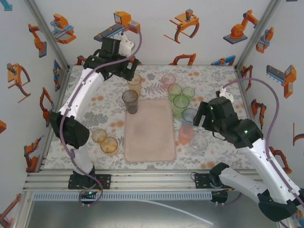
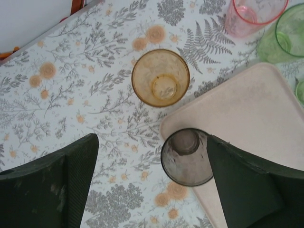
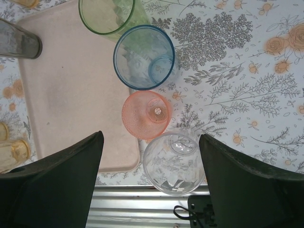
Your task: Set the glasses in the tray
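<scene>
The pale-pink tray [image 1: 149,137] lies mid-table. A smoky grey glass [image 2: 186,157] stands upright on its far left corner, well below my left gripper [image 2: 152,190], which is open wide and grips nothing. From above, that gripper [image 1: 127,72] hovers beyond the grey glass [image 1: 130,101], by an amber glass [image 1: 134,83]. My right gripper [image 3: 152,180] is open, with a clear glass [image 3: 172,162] standing on the table well below its fingers, untouched. A salmon glass [image 3: 146,115] and a blue glass [image 3: 143,57] stand by the tray's right edge.
A pink glass [image 1: 168,80] and three green glasses [image 1: 181,102] crowd the tray's far right corner. Two amber glasses [image 1: 104,140] stand left of the tray. The table's metal front rail [image 3: 142,204] lies just in front of the clear glass.
</scene>
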